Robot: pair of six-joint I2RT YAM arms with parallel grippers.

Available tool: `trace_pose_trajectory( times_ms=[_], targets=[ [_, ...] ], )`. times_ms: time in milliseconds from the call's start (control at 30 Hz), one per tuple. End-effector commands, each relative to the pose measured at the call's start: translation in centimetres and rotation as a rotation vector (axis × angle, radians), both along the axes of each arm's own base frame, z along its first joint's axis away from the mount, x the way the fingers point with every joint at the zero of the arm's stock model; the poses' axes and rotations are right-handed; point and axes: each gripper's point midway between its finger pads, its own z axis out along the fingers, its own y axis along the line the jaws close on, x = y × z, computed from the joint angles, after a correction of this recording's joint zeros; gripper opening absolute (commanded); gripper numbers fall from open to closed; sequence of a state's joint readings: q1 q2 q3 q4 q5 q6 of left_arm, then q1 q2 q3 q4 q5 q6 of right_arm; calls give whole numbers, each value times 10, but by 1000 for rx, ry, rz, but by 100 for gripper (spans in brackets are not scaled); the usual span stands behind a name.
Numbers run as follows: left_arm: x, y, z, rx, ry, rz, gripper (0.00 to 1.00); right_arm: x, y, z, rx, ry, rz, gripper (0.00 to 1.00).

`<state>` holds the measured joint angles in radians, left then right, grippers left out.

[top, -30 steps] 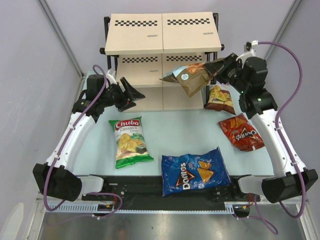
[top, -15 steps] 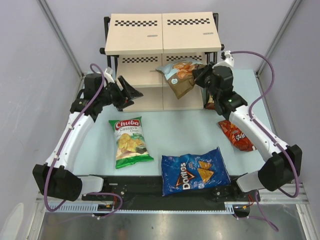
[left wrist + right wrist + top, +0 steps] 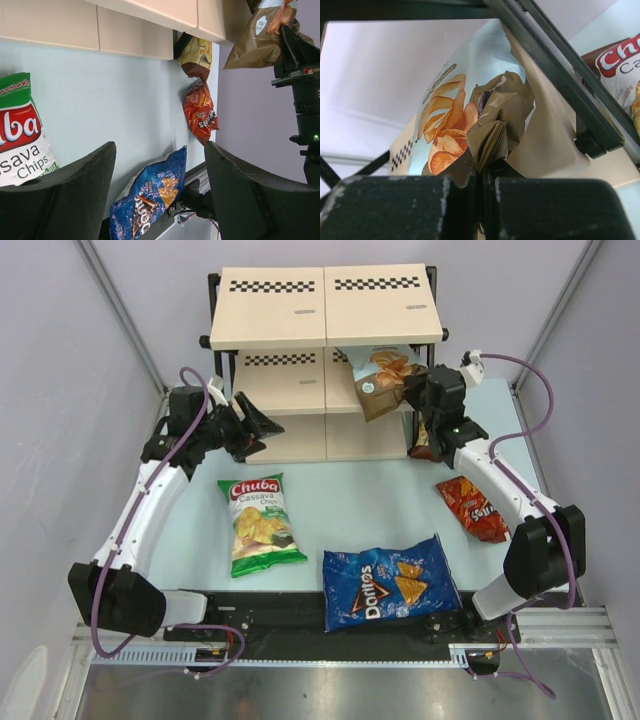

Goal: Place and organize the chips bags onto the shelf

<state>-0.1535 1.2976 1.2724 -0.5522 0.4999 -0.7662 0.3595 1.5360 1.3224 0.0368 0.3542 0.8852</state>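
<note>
Top external view: the right arm [image 3: 470, 445] is stretched out to the shelf [image 3: 325, 310], and its jaws are pinched tight on the pale blue-and-brown chips bag [image 3: 383, 380]. That bag is up at the right half of the middle tier, top tucked under the top board, lower corner poking out past the front edge. Whether it rests on the board or just hangs from the jaws, I can't tell.

Right wrist view backs up the grip: jaws closed flat on a crumpled brown fold of the bag, with a black bar of the shelf frame [image 3: 555, 65] slanting past on the right.

Over to the left arm [image 3: 150, 495]: its jaws hover in front of the shelf's left half, spread wide, nothing between them. The left wrist view shows the blue Doritos bag down on the desk through the gap.

Four bags are out on the desk:
- the green-white cassava bag [image 3: 260, 525], front left
- the big blue Doritos bag [image 3: 390, 580], at the near edge
- the red Doritos bag [image 3: 470, 508], on the right, with the right arm reaching over it
- the small dark brown bag [image 3: 196, 52], right at the shelf's lower right corner and mostly hidden behind that arm from above
</note>
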Motion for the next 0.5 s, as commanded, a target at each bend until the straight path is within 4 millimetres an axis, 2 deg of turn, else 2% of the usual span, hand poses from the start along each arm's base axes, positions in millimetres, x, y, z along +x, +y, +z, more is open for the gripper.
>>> trace_pose_trajectory(
  times_ms=[0, 67, 200, 300, 333, 367, 433, 467],
  targets=[
    [9, 3, 16, 5, -46, 3, 76, 13, 1, -4, 151, -5, -52, 0],
    [10, 4, 12, -5, -34, 8, 76, 15, 7, -17, 181, 36, -35, 0],
    [9, 8, 6, -18, -20, 22, 75, 19, 18, -28, 214, 55, -7, 0],
    [11, 12, 3, -11, -13, 31, 75, 18, 30, -26, 262, 67, 47, 1],
    [11, 12, 2, -17, -9, 27, 74, 15, 38, -26, 284, 78, 83, 9],
    [10, 13, -3, -23, 6, 33, 75, 13, 41, -23, 302, 78, 99, 37],
    [10, 16, -9, -29, 19, 45, 74, 3, 46, -19, 307, 98, 119, 62],
    [9, 16, -13, -31, 27, 47, 74, 0, 47, -19, 303, 106, 133, 66]
  ],
)
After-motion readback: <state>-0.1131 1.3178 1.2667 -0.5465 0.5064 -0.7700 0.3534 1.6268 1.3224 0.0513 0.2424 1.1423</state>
